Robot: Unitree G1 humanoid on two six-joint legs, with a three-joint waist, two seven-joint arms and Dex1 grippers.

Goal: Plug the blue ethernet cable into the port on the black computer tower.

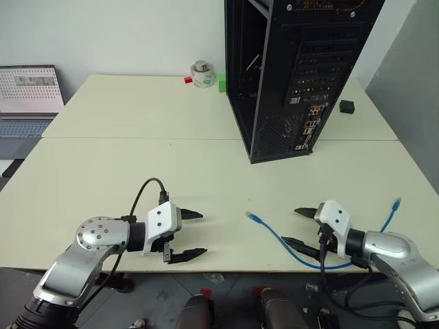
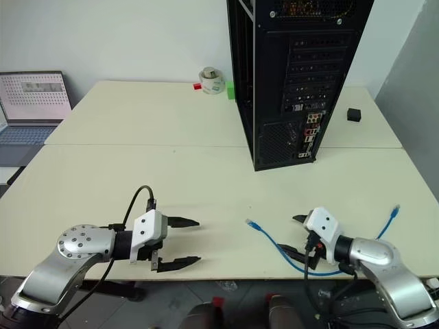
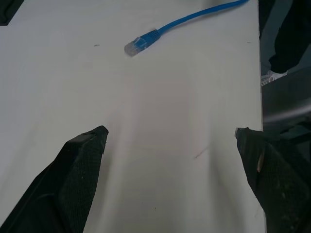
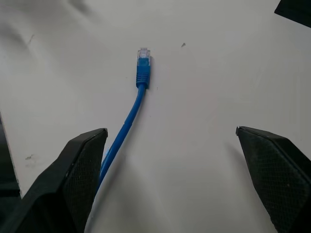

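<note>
The blue ethernet cable (image 1: 288, 243) lies curved on the pale table near its front edge. One clear plug (image 1: 251, 216) rests between my two grippers, and the other end (image 1: 396, 203) lies to the far right. My left gripper (image 1: 204, 234) is open, pointing right toward that plug (image 3: 141, 44) from a short way off. My right gripper (image 1: 290, 225) is open and empty just right of it, with the plug (image 4: 143, 60) ahead of its fingers. The black computer tower (image 1: 302, 68) stands at the back. Small coloured connectors (image 1: 310, 127) show on its rear panel; I cannot tell which one is the port.
A laptop (image 1: 27, 96) sits at the far left. A white roll (image 1: 203, 74), a red piece (image 1: 187, 80) and a green block (image 1: 222, 85) lie behind the tower's left side. A small black cube (image 1: 347, 106) sits to its right. The table's front edge (image 1: 226, 271) runs just under both grippers.
</note>
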